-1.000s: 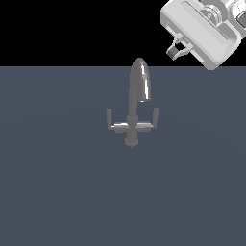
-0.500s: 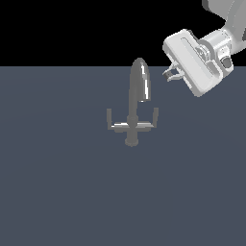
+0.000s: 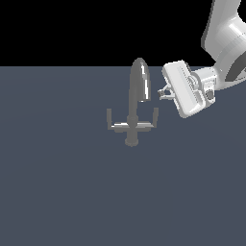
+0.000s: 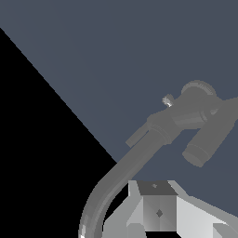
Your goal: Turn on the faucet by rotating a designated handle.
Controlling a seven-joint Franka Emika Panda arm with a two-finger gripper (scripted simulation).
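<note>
The faucet point(image 3: 131, 126) stands on the flat grey surface, its tall arched spout point(image 3: 139, 81) rising over a short crossbar. Two upturned end levers tip the crossbar, one on the exterior view's left point(image 3: 109, 116) and one on its right point(image 3: 155, 115); nothing marks which is the handle. My gripper point(image 3: 165, 92) hangs beside the spout's top on the exterior view's right, above the right lever and touching nothing, its fingers together. In the wrist view the faucet point(image 4: 186, 114) lies ahead, with the spout point(image 4: 116, 179) curving back under the fingers point(image 4: 157, 207).
The white hand point(image 3: 187, 89) and arm point(image 3: 226, 38) come in from the exterior view's upper right. The flat grey surface point(image 3: 57, 182) runs all round the faucet, ending at a straight far edge against black.
My gripper has come down and toward the exterior view's left, from the upper right corner to just beside the spout's top. The faucet has not moved.
</note>
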